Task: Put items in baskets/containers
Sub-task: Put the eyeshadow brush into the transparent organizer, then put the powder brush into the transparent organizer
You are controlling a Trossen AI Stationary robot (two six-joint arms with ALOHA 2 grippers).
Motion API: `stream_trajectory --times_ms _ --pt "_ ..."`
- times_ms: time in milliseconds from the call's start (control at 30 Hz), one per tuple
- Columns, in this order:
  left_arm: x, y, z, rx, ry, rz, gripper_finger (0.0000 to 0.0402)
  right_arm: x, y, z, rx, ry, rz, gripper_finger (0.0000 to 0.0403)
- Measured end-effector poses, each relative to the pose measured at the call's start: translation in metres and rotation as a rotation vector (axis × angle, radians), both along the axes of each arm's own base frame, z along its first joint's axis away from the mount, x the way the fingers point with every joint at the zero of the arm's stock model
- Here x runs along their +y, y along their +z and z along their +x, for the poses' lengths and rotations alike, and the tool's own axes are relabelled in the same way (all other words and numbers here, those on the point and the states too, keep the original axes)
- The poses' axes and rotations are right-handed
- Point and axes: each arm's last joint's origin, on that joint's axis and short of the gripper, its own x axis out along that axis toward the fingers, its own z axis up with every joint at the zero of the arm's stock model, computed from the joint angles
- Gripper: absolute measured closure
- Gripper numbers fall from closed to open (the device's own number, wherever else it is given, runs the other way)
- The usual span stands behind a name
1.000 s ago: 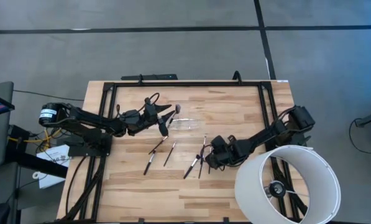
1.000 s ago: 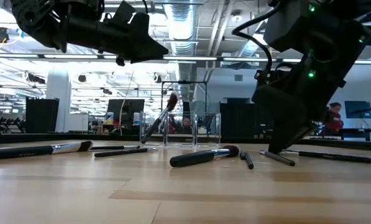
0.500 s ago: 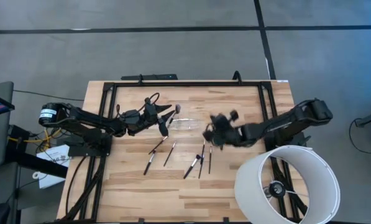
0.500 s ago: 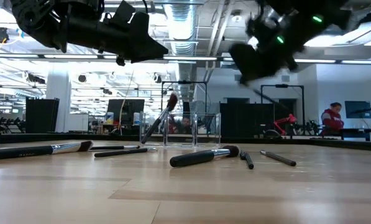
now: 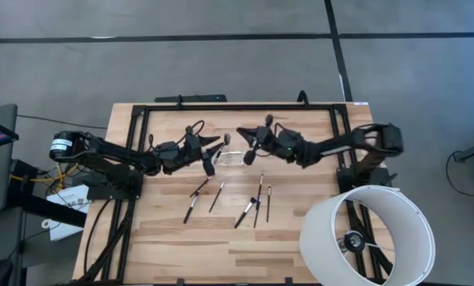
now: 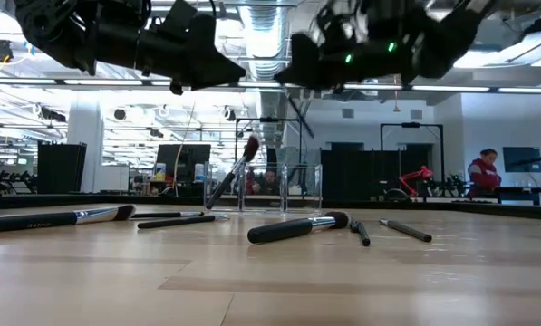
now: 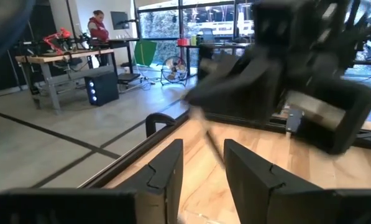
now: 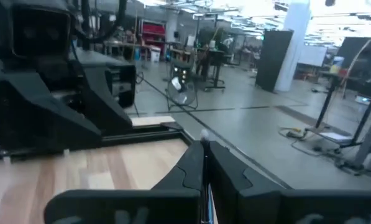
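The wooden table (image 5: 300,238) fills the middle of the high view, framed by a dark rail. At its near right corner stands a large white lamp shade (image 5: 368,234), well apart from the work. The left arm reaches in from the left edge and its left gripper (image 5: 213,152) hangs above the table just left of the clear cup; in the left wrist view its fingers (image 7: 166,171) stand apart with nothing between them. The right arm stretches across from the right side, and the right gripper (image 5: 252,147) is raised above the table close to the right of the cup, facing the left gripper. In the right wrist view its fingers (image 8: 188,168) are pressed together on a thin brush (image 8: 203,140) whose pale end shows just past the tips.

The clear cup (image 6: 279,188) stands near the far centre of the table, between the two grippers. One brush with a reddish head (image 6: 236,170) leans out of it toward the right. Several loose brushes (image 5: 248,208) lie flat on the wood nearer than the cup, in a loose row, some touching and some apart. In the low view the one with the wider fluffy head (image 6: 297,226) lies nearest the camera.
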Motion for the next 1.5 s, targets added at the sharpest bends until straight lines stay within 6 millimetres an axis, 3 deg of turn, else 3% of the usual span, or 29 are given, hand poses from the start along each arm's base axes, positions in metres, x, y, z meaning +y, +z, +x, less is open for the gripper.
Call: stream_trajectory --times_ms 333,567,833,1000,1167,1300,1500 --pt "-0.001 0.0 0.0 0.0 -0.004 0.0 0.029 -0.002 -0.064 0.018 -0.002 0.004 0.148 0.0401" --pt "-0.004 0.0 0.0 0.0 -0.017 0.0 0.029 0.002 -0.064 0.019 0.007 0.008 0.116 0.0365" --pt "-0.024 -0.005 0.0 0.057 -0.092 -0.001 0.029 0.006 -0.067 0.019 0.065 0.014 0.092 0.0303" --pt "-0.035 -0.024 -0.004 0.213 -0.097 -0.094 0.029 0.015 -0.049 0.018 0.048 0.04 0.018 0.0278" --pt "-0.043 -0.042 -0.011 0.32 -0.075 -0.286 0.029 0.023 -0.015 0.011 -0.013 0.062 -0.029 0.0262" --pt "-0.056 -0.05 -0.017 0.39 -0.1 -0.337 0.029 0.026 0.008 0.001 -0.006 0.071 -0.027 0.0257" --pt "-0.077 -0.059 -0.028 0.477 -0.133 -0.422 0.029 0.031 0.02 -0.01 0.091 0.088 -0.018 0.0265"
